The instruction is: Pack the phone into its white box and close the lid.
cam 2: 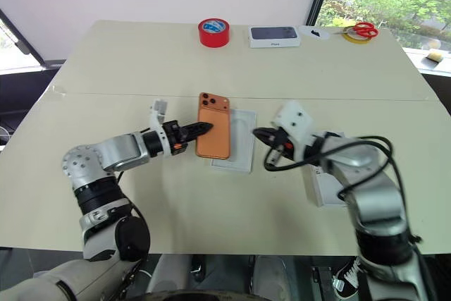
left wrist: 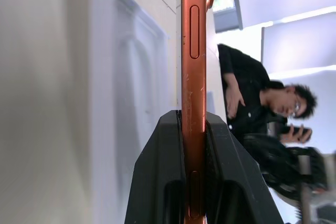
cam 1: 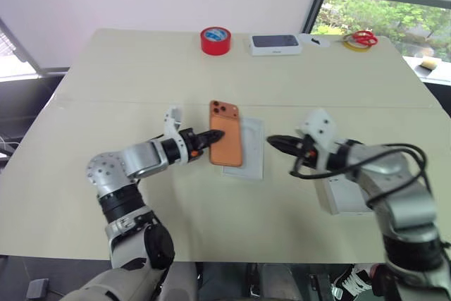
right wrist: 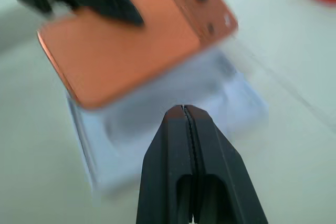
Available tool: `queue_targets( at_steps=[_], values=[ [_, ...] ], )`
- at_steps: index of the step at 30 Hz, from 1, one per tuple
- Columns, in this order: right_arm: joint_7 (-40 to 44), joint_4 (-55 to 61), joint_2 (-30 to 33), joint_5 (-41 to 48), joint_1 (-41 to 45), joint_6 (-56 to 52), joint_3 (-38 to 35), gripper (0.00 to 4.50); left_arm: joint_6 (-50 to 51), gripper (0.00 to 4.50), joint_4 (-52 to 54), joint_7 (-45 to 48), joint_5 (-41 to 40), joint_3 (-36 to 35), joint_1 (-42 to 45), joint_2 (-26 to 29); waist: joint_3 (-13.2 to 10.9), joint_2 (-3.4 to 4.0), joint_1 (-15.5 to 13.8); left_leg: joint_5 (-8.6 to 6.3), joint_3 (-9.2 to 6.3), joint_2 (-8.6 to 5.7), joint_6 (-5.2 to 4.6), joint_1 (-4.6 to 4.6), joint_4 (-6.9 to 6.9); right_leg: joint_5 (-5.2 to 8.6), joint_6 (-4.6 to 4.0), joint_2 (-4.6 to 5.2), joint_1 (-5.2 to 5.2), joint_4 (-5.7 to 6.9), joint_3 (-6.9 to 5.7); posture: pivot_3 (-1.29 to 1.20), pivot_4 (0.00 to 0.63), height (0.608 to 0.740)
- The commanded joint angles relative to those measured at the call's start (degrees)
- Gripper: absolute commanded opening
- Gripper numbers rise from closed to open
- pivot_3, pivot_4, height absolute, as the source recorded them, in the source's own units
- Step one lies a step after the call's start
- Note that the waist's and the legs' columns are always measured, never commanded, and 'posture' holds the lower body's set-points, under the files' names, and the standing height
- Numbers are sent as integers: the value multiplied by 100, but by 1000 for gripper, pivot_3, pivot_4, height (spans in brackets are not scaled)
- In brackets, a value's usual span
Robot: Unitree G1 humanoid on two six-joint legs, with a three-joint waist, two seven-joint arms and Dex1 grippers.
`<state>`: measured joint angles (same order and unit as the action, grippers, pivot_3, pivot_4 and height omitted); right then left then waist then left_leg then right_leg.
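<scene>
Phone: the phone [cam 1: 225,144] is orange and lies flat in the air, lens side up, near the middle of the table [cam 1: 106,68]. It hangs just over the open white box [cam 1: 250,147], covering the box's left part.

Left gripper: the left gripper [cam 1: 213,136] pinches the phone by its long left edge. The wrist view shows the two black fingers [left wrist: 157,182] pressed on both flat faces, nearly shut. I think it holds the thin side so the phone stays level and can slide down flat into a box.

Right gripper: the right gripper [cam 1: 273,143] has its fingers squeezed fully together, with nothing in them. It hangs just to the right of the box, pointing at the phone, but not touching it.

White tray: a shallow white tray [cam 1: 344,195] lies near the table's right front corner, partly hidden under the right arm. I cannot tell box from lid here.

Far edge: a red tape roll [cam 1: 215,40], a small white box with a dark top [cam 1: 275,44] and red scissors [cam 1: 363,37] sit along the far edge, well apart from the work.

Open room: the table's left side and front edge are bare, so the left arm can swing freely. The white box is just below the phone, so the right arm need not move aside.
</scene>
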<state>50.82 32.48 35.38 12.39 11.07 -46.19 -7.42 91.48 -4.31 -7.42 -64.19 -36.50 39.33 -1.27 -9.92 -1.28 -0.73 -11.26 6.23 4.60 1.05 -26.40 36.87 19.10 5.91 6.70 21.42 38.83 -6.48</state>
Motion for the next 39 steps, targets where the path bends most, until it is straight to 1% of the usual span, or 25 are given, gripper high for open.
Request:
queue_targets(
  at_steps=[1, 6, 9, 13, 15, 16, 17, 21, 22, 24, 26, 28, 29, 32, 34, 35, 38, 39],
  values=[
    [-130, 338, 177, 197, -243, 120, -323, 0, -215, 7, -198, 122, 114, 269, 216, -60, -2, 1, 28, 0, 2, 2, 0, 1, -1, 0, 0, -2, 2, 0, 1, 0, 150, 730],
    [-417, 367, 279, 291, -425, 166, -497, 0, -408, 7, -523, 388, 433, 742, 359, -34, -4, -1, 3, 0, 0, 4, 1, 0, -1, 0, -1, -6, 4, 0, 1, 0, 150, 730],
    [-516, 359, 347, 334, -434, 216, -481, 0, -489, 7, -572, 562, 599, 1012, 370, 16, -5, -2, -5, 0, 0, 3, 0, -2, -1, 0, -1, -4, 3, -6, 0, 0, 150, 730],
    [-613, 300, 405, 392, -391, 268, -439, 0, -542, 7, -578, 760, 719, 1202, 353, 45, -6, -3, -4, 0, -1, 2, 0, -3, -1, 0, -1, -4, 1, -9, 0, 0, 150, 730],
    [-644, 263, 443, 423, -370, 297, -406, 0, -562, 964, -584, 814, 743, 1230, 351, 46, -6, -2, -2, 0, -2, 2, 0, -3, -1, 0, -1, -4, 1, -9, 0, 0, 150, 730],
    [-659, 234, 469, 423, -358, 326, -367, 0, -557, 1263, -565, 832, 741, 1229, 352, 52, -6, -2, -2, 1, -2, 2, 0, -3, -1, 0, -1, -4, 1, -9, 0, 0, 150, 730],
    [-673, 202, 491, 417, -342, 355, -323, 0, -552, 1712, -536, 849, 736, 1223, 354, 64, -6, -3, -2, 1, -2, 2, 0, -3, -1, 0, -1, -4, 0, -9, 0, 0, 150, 730],
    [-739, 66, 607, 328, -227, 417, -105, 0, -475, 3681, -375, 969, 678, 1150, 400, 264, -6, -2, 0, 1, -3, 2, 0, -2, -1, 0, -1, -4, 0, -9, -1, 0, 150, 730],
    [-772, 17, 649, 282, -190, 403, -38, 0, -449, 3681, -334, 998, 668, 1127, 407, 340, -6, -2, 0, 1, -3, 2, 0, -2, -1, 0, -1, -4, 0, -9, -1, 0, 150, 730],
    [-865, -135, 756, 145, -80, 365, 158, 0, -402, 3681, -122, 1153, 701, 1239, 370, 667, -7, -2, 26, 1, -3, 3, 0, -1, 0, -1, -1, -5, -1, -9, 0, 0, 150, 730],
    [-963, -256, 812, 44, 45, 284, 341, 0, -414, 3681, 58, 1373, 723, 1356, 324, 1050, -7, -1, 31, 2, -1, 5, 2, 0, -4, -1, -1, -7, 2, -8, 0, 0, 150, 730],
    [-1047, -374, 818, -57, 193, 247, 543, 0, -506, 3681, 348, 1734, 764, 1618, 284, 1558, -8, 1, 26, 7, -1, 6, 10, 0, -7, -1, -1, -9, 3, -8, 0, 0, 150, 730],
    [-1074, -408, 803, -72, 242, 241, 600, 0, -536, 3681, 447, 1870, 763, 1716, 278, 1719, -8, 1, 17, 8, 0, 7, 12, 0, -8, -1, -1, -9, 3, -8, 0, 0, 150, 730],
    [-1091, -502, 794, -107, 344, 237, 789, 0, -600, 3681, 551, 2160, 727, 1816, 294, 1966, -8, 1, -24, 14, -1, 4, 22, -1, -4, -1, -1, -5, 0, -10, -2, 0, 150, 730],
    [-1199, -581, 752, -194, 470, 138, 992, 0, -907, 3166, 766, 2429, 934, 2114, 170, 2218, -8, 1, -11, 7, -1, 0, 11, -2, 0, -1, -1, -1, -4, -15, -2, 0, 150, 730],
    [-1276, -633, 722, -268, 560, 72, 1125, 0, -1129, 2834, 890, 2590, 1135, 2406, 79, 2388, -8, 1, 2, 6, -1, 0, 8, -3, 0, -1, -1, -1, -5, -19, -2, 0, 150, 730],
    [-1489, -756, 619, -509, 809, -81, 1512, 0, -1852, 1304, 1175, 3035, 1856, 3443, -176, 2867, -8, 3, 21, 9, 3, 2, 15, 1, -5, -1, -1, -3, -4, -19, 0, 0, 150, 730],
    [-1581, -820, 535, -615, 930, -151, 1696, 0, -2220, 782, 1225, 3201, 2218, 3919, -268, 3011, -9, 4, 17, 14, 4, 4, 23, 1, -7, -2, -2, -4, -2, -19, 0, 0, 150, 730]
  ],
)
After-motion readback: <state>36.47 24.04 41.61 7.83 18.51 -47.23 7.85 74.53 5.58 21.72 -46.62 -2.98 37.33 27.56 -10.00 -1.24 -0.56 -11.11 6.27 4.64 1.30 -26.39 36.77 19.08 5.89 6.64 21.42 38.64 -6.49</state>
